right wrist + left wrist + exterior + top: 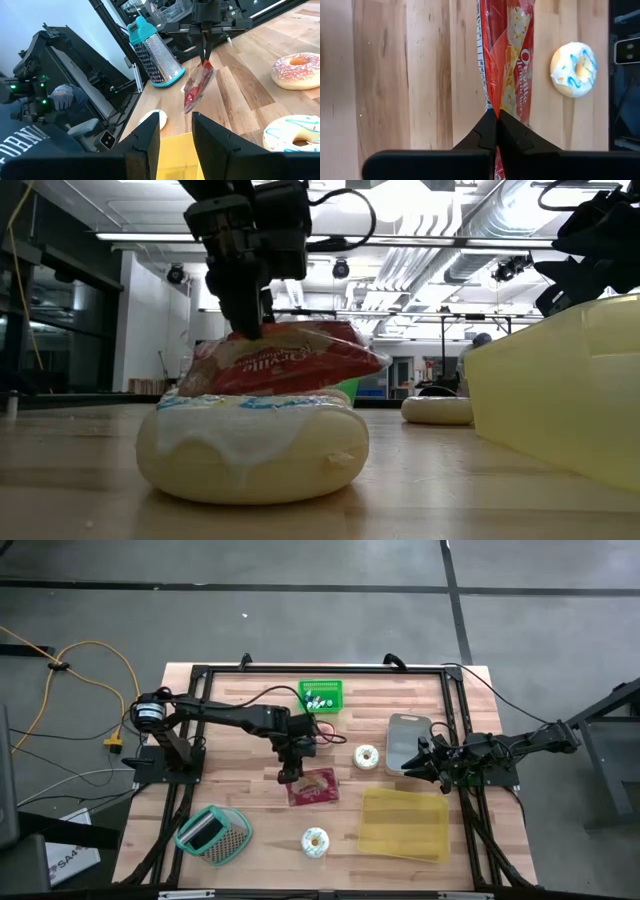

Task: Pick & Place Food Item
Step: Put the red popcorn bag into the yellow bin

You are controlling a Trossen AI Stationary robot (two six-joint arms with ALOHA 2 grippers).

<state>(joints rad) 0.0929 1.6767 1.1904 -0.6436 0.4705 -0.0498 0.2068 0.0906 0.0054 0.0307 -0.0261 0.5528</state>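
**Around my wooden table**

I see a green plastic basket [322, 696] at the far edge, a teal-framed metal grater [212, 833] standing near me, a translucent yellow plastic tray [405, 823], and a clear lidded container [403, 743] beside it.

Wooden desk [250, 700] with scattered items

On it lie three iced doughnuts [316, 841], [368, 756], a teal grater [213, 834], a green basket [321, 697], a yellow tray [405, 824], and a grey tray [403, 737].
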